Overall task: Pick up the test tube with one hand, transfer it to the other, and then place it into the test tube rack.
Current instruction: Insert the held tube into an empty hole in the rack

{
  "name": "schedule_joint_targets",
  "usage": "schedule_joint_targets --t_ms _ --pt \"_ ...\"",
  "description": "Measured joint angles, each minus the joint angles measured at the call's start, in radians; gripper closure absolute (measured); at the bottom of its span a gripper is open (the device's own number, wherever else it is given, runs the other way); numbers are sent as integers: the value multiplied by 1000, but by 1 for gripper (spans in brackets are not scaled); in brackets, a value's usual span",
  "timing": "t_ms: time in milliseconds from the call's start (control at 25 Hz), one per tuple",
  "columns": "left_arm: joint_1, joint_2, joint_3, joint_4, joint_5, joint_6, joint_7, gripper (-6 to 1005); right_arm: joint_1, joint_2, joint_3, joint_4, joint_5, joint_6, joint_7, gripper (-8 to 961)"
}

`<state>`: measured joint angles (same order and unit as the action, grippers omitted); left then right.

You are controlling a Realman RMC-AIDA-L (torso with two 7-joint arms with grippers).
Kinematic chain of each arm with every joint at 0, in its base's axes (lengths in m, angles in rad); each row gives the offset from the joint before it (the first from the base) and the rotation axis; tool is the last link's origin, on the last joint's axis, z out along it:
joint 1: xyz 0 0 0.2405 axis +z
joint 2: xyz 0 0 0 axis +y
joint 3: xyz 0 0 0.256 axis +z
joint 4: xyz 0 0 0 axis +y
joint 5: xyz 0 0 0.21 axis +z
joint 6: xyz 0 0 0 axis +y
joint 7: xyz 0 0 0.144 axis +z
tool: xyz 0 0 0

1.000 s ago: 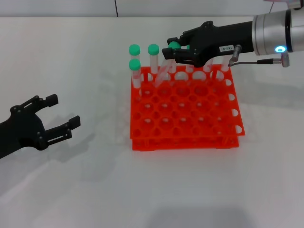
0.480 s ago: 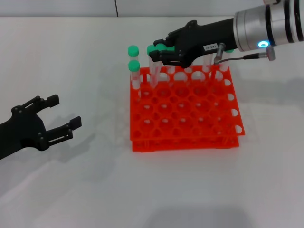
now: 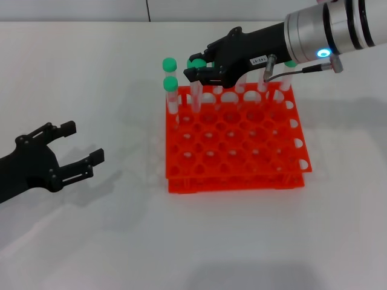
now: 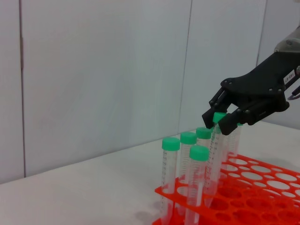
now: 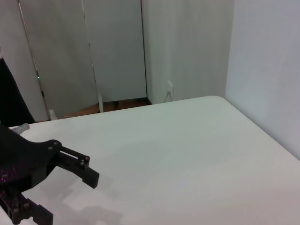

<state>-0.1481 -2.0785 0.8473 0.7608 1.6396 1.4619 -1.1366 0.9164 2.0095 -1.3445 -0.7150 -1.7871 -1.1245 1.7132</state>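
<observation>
We see a bright orange-red plastic test tube rack (image 3: 233,142) of two tiers, its top plate pierced by a grid of round holes, standing on a smooth white table (image 3: 91,72). At the rack's 10 to 11 o'clock corner stand slim clear tubes with green screw caps: one (image 3: 169,63) at the far edge and one (image 3: 171,84) just in front of it. In the left wrist view these tubes show printed graduation marks down their walls, too fine to read.

The right gripper (image 3: 198,67), matt black with angular linked fingers, reaches in from 2 o'clock over the rack's far row. Its fingers are clamped on the green cap of the test tube (image 3: 196,96), whose clear body hangs down, slightly tilted, with its lower end at a hole of the second row from the back. From the left wrist view the same gripper (image 4: 219,121) pinches that cap just beside the standing tubes. A small white label (image 3: 259,59) on its body carries print we cannot make out; the silver ribbed wrist behind shows a blue light.

The left gripper (image 3: 75,148) rests low over the table at 8 o'clock, well apart from the rack, fingers spread and holding nothing.
</observation>
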Motion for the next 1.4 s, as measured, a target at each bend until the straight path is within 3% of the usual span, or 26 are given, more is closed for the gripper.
schedule_joint_targets --t_ms 1400 --pt "-21 0 -4 -17 18 -17 1 133 10 8 -41 26 0 48 0 575"
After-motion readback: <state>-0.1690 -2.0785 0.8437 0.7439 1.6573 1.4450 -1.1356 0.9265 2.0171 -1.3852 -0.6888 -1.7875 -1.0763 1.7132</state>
